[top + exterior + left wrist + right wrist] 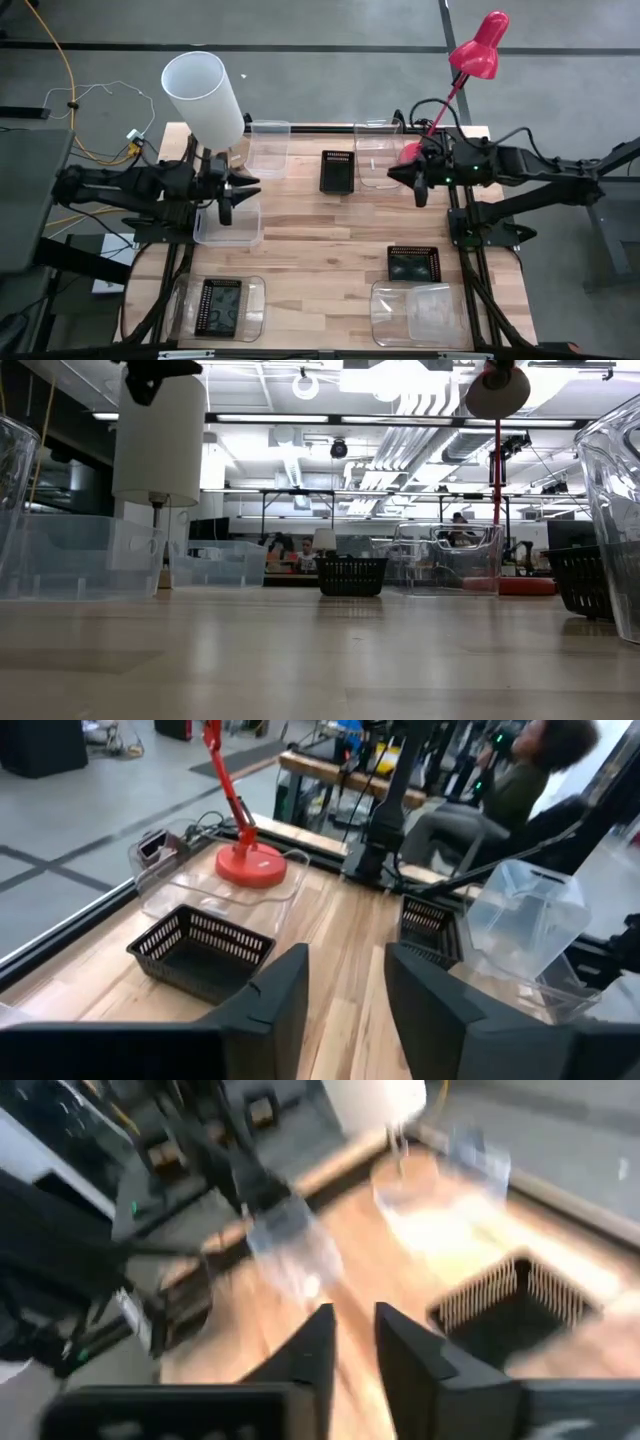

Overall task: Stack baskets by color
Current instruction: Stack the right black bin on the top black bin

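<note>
Several baskets stand apart on the wooden table (330,235). A black basket (338,170) sits far centre and another (413,264) near right. A third black one (220,305) rests inside a clear tub at the near left. A frosted basket (430,312) lies in a clear tub at the near right. My left gripper (233,192) hovers open over a frosted basket (228,225) at the left, its fingers (290,995) empty. My right gripper (416,182) hangs open above the table's right side, holding nothing (355,1350).
A white lampshade (203,95) stands at the far left corner. A red desk lamp (478,48) has its base (410,152) by a clear tub (378,150) at the far right. A clear basket (268,148) sits at the far edge. People sit beyond the table (520,780).
</note>
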Tool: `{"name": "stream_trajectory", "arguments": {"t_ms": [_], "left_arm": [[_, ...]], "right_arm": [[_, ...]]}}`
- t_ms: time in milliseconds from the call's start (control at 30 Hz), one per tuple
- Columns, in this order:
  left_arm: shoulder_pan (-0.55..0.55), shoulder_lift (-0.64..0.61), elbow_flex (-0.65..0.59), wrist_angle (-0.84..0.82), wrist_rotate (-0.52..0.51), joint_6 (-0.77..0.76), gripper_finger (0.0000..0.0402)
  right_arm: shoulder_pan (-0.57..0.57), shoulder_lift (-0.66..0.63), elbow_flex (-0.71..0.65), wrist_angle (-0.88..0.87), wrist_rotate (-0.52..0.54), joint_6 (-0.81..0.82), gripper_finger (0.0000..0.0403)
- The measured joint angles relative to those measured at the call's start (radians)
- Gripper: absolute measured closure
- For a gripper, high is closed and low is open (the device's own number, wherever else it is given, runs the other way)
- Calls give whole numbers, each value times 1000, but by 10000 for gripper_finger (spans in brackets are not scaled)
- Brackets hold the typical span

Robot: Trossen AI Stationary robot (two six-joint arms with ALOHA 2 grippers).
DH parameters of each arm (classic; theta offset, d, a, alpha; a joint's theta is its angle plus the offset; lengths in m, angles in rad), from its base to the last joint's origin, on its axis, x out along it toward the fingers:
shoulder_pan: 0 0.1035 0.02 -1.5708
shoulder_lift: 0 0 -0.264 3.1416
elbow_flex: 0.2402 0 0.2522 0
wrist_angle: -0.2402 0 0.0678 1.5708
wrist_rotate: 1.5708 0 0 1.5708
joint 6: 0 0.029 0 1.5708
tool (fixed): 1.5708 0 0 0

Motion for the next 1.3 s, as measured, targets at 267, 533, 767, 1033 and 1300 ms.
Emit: {"name": "stream_trajectory", "arguments": {"t_ms": [267, 533, 767, 1033, 1300], "left_arm": [[0, 38, 31, -32, 1, 0, 259], [0, 39, 31, -28, 1, 0, 259], [0, 39, 31, -27, 1, 0, 259], [0, 39, 31, -26, 1, 0, 259], [0, 39, 31, -26, 1, -8, 259]], "right_arm": [[69, 128, -8, -390, -247, 115, 215], [251, 219, -254, -426, -303, 92, 203], [291, 219, -454, -230, -290, 129, 203], [291, 219, -533, -141, -245, 20, 203], [291, 220, -602, -89, -244, -15, 203]]}}
